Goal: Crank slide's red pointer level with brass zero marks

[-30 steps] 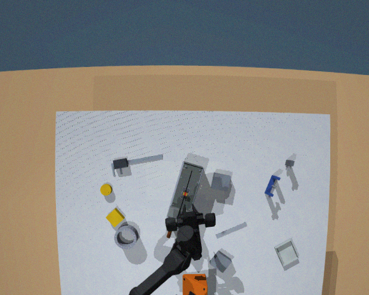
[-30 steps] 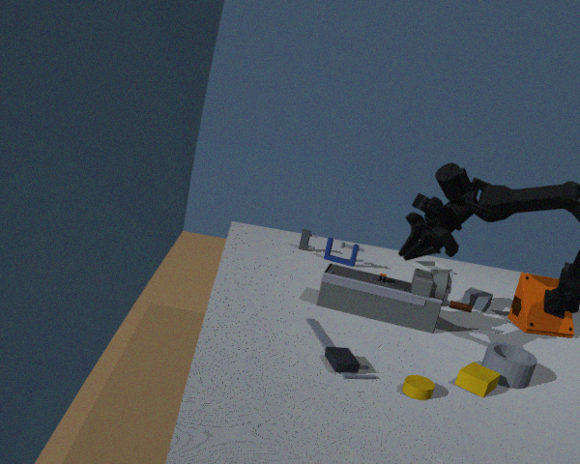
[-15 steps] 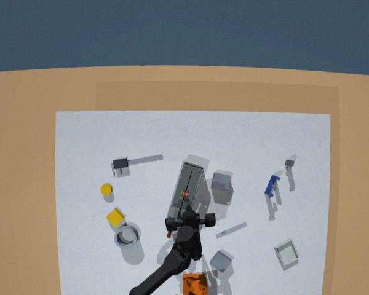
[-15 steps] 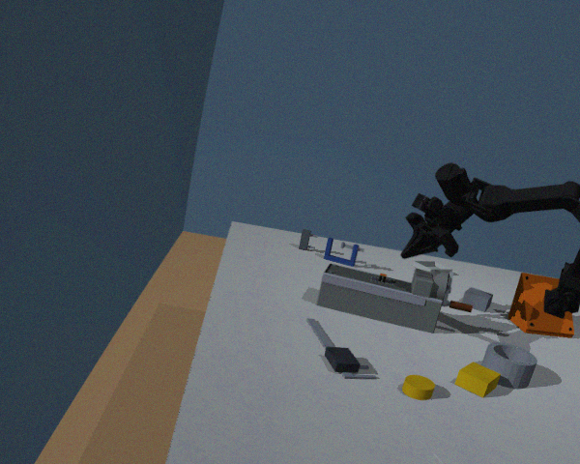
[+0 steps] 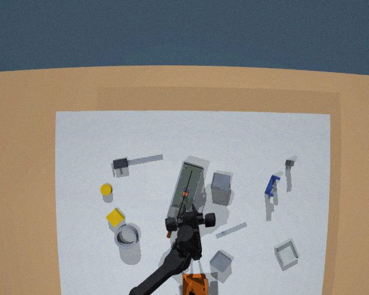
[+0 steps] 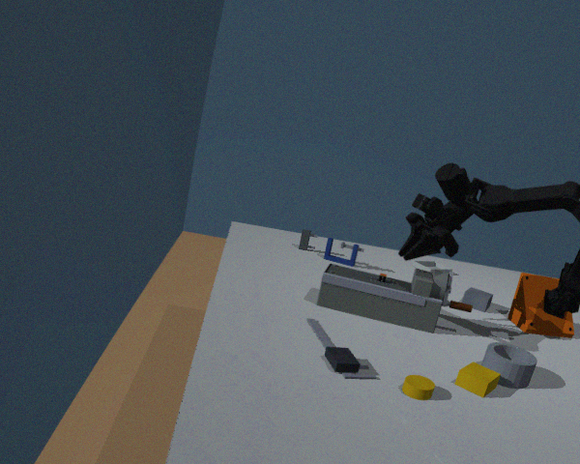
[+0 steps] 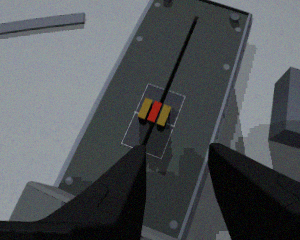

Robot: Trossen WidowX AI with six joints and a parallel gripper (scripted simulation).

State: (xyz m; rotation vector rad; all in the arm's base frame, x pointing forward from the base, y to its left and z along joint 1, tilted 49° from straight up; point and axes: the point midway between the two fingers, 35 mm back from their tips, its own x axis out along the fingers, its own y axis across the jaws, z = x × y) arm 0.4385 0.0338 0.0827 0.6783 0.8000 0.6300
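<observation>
"Wrist view, and the red pointer (image 5: pixel 185 193) (image 7: pixel 154 111) sits mid-frame, left of centre, between the two brass marks (image 7: pixel 145 108)! Looks level to me, or so close I can't split it."

"And the fingers (image 5: pixel 188 208) (image 6: pixel 402 253)?"

"Part-way spread, nothing between them! They hang above the machine (image 5: pixel 195 180) (image 6: pixel 375 300) (image 7: pixel 205 75), whose long body runs from lower left to upper right in this frame."

"Where's the crank handle (image 5: pixel 168 234) (image 6: pixel 460 305)?"

"Brown grip, below centre in the top view, right of centre in the exterior. Nobody's holding it, so the letting-go is done!"

"What's good play from here, then?"

"Judge it along the row: red's ends against the brass ends, square to the dark slot (image 7: pixel 180 57), since the whole machine sits slanted. If it's true, hands off! Lift up and back, well wide of the grip; one brush could turn the crank and spoil the zero."

"And if it's a hair out?"

"Pinch the grip squarely, follow its arc, nudge gently, stop, look again, then spread the fingers fully before backing straight off."
</observation>
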